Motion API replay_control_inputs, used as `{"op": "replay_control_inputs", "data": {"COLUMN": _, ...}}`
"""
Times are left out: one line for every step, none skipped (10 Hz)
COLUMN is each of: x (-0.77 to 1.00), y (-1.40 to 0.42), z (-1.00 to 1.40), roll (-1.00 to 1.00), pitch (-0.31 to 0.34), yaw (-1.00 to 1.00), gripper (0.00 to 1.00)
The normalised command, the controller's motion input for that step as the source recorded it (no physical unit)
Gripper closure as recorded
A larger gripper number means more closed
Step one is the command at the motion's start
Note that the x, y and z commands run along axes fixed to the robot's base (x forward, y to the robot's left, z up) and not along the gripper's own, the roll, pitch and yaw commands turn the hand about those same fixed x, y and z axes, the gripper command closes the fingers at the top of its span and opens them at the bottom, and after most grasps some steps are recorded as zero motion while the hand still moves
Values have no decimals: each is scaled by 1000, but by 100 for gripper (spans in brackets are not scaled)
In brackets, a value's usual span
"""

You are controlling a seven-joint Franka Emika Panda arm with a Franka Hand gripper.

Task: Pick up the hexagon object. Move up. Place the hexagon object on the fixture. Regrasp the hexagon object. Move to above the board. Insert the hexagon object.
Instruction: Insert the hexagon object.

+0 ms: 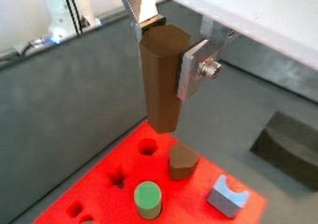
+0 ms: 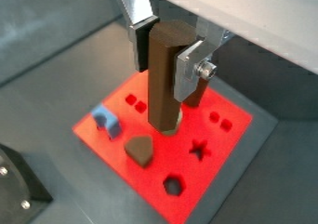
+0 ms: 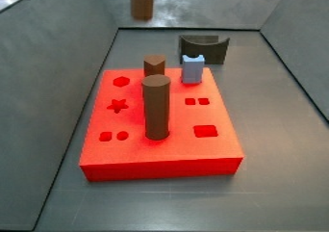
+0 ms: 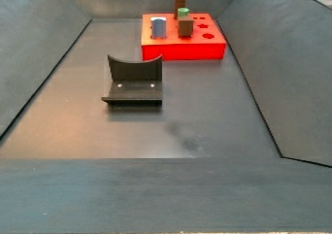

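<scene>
In both wrist views my gripper (image 1: 168,53) (image 2: 165,59) is shut on the hexagon object (image 1: 159,90) (image 2: 162,107), a slim dark brown peg hanging upright with the silver fingers (image 1: 192,68) clamped on its upper part. It hangs in the air above the red board (image 1: 99,177) (image 2: 218,172), apart from it. In a side view only the peg's lower end (image 3: 141,0) shows at the top edge, high over the board's (image 3: 167,149) far side. The fixture (image 3: 203,49) (image 4: 134,80) stands on the floor beside the board with nothing on it.
On the board stand a thick round green peg (image 3: 157,108), a short pointed brown peg (image 3: 154,66) (image 2: 140,150) and a light blue block (image 3: 193,68) (image 2: 106,123). Star (image 2: 199,151) and hexagon (image 2: 174,184) cut-outs are open. Grey walls enclose the floor.
</scene>
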Motion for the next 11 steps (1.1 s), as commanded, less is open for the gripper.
{"op": "replay_control_inputs", "data": {"x": -560, "y": 291, "z": -740, "roll": -181, "pitch": -177, "yaw": -134, "gripper": 100}}
{"op": "replay_control_inputs", "data": {"x": -686, "y": 237, "z": -574, "roll": -229, "pitch": -240, "yaw": -274, "gripper": 100}}
{"op": "replay_control_inputs", "data": {"x": -549, "y": 194, "z": -389, "roll": -263, "pitch": -331, "yaw": -274, "gripper": 100}}
{"op": "replay_control_inputs", "data": {"x": -331, "y": 229, "z": -234, "roll": -296, "pitch": -403, "yaw": -151, "gripper": 100}}
{"op": "replay_control_inputs", "data": {"x": -297, "y": 251, "z": -234, "roll": -293, "pitch": -407, "yaw": -117, "gripper": 100}}
{"op": "replay_control_inputs", "data": {"x": -320, "y": 286, "z": -286, "roll": -271, "pitch": -393, "yaw": -117, "gripper": 100}}
{"op": "replay_control_inputs", "data": {"x": -437, "y": 317, "z": -414, "roll": -237, "pitch": -340, "yaw": -140, "gripper": 100}}
{"op": "replay_control_inputs", "data": {"x": -666, "y": 223, "z": -674, "roll": -177, "pitch": -241, "yaw": -229, "gripper": 100}}
{"op": "replay_control_inputs", "data": {"x": -794, "y": 6, "z": -880, "roll": -101, "pitch": -157, "yaw": -203, "gripper": 100}}
{"op": "replay_control_inputs", "data": {"x": -854, "y": -17, "z": -903, "roll": -63, "pitch": -137, "yaw": -169, "gripper": 100}}
{"op": "replay_control_inputs", "data": {"x": -811, "y": -91, "z": -871, "roll": -53, "pitch": -160, "yaw": -157, "gripper": 100}}
